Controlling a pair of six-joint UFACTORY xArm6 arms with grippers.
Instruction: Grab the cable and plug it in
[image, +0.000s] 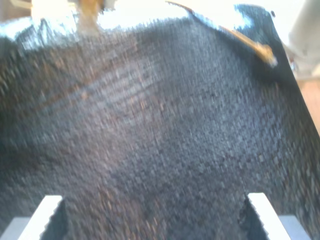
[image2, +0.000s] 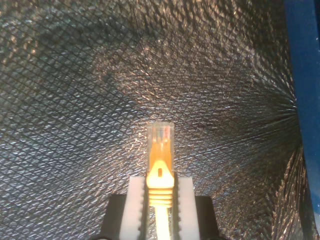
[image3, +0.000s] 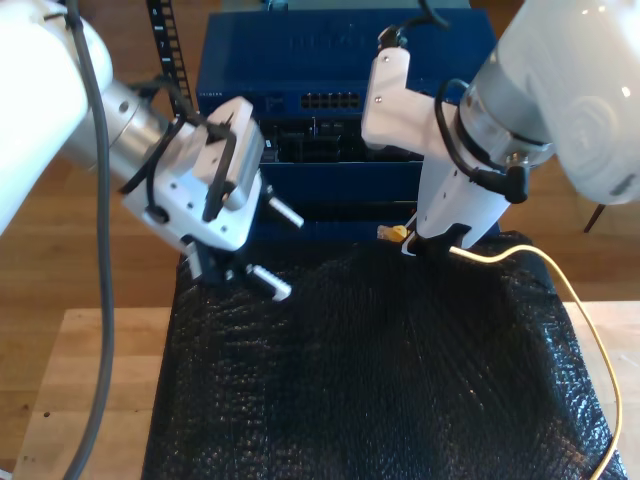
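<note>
My second gripper (image2: 160, 181) is shut on the yellow boot of the cable, and the clear plug (image2: 160, 134) sticks out ahead of its white fingers (image2: 135, 200) over the black mat. In the exterior view this gripper (image3: 405, 240) hangs at the mat's far edge, with the plug (image3: 388, 233) pointing to the left. The pale-yellow cable (image3: 572, 292) trails off to the exterior view's right. My first gripper (image: 155, 200) is open with nothing between its fingers, above the mat at the exterior view's left (image3: 286, 255). From it the plug (image: 265, 52) shows far off.
A black textured mat (image3: 380, 380) covers a wooden table (image3: 90, 380). Behind it stand stacked blue rack units (image3: 300, 50) with a row of ports (image3: 330, 100). A blue edge (image2: 302, 100) shows in the second wrist view.
</note>
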